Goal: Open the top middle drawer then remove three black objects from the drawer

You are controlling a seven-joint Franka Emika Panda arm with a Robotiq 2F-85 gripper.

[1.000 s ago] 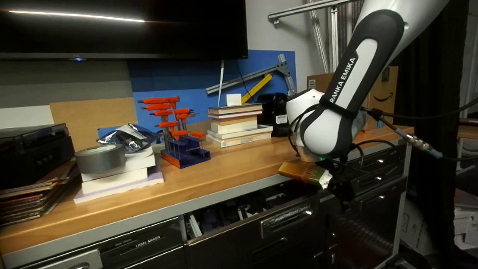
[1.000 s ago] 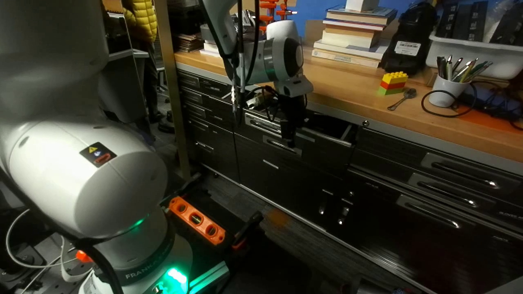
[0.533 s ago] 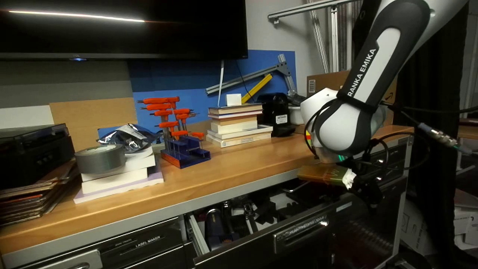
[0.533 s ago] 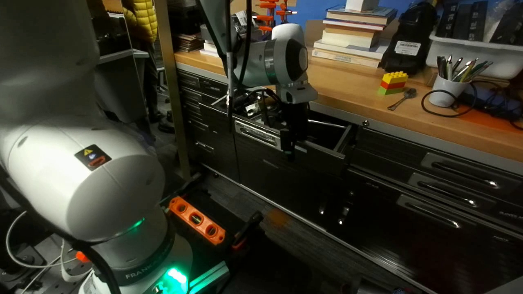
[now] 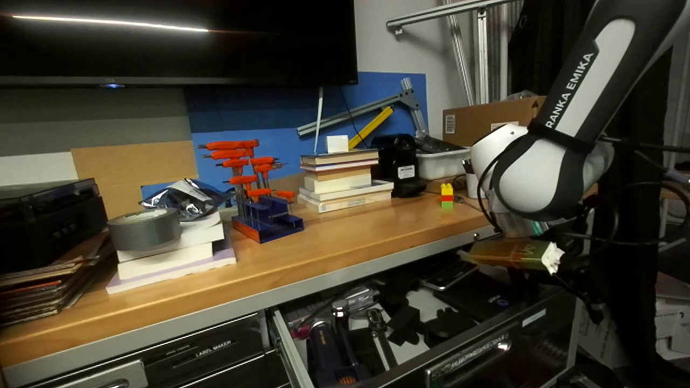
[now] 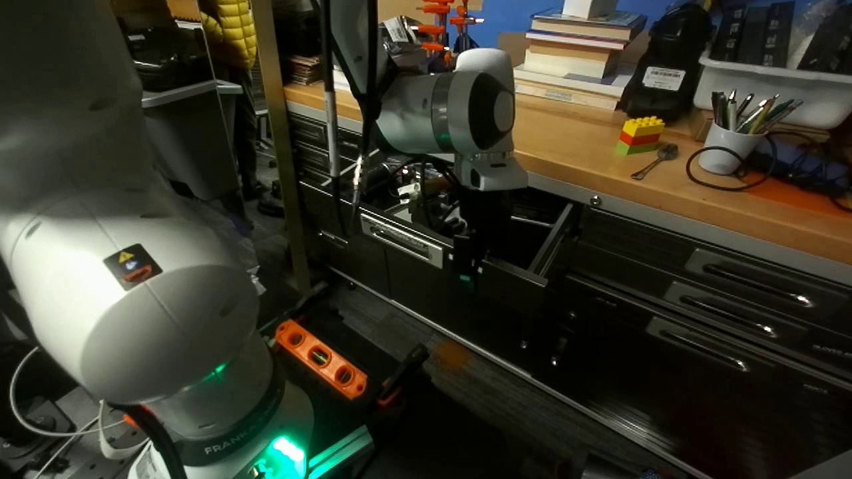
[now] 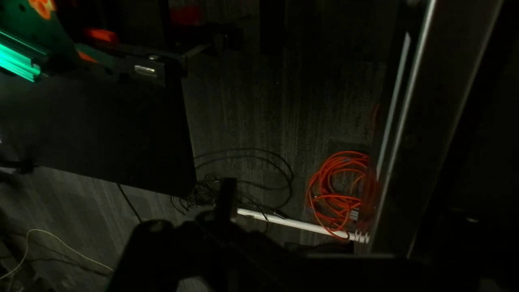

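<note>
Top middle drawer point(image 5: 469, 354) open, front edge point(image 6: 514, 271) at the pincer point(image 6: 467, 275), contact unclear.

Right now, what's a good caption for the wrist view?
Looking down past the open top middle drawer: coiled orange cable on the floor.

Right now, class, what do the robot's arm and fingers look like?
The arm is white and black, with rounded joints and white lettering ending "EMIKA"; its black label bears a yellow triangle. A black cable runs along it. The fingers look dark.

2 exterior views from above, sharing the drawer point(image 5: 518, 337), wrist view facing floor point(image 7: 279, 113)
</note>
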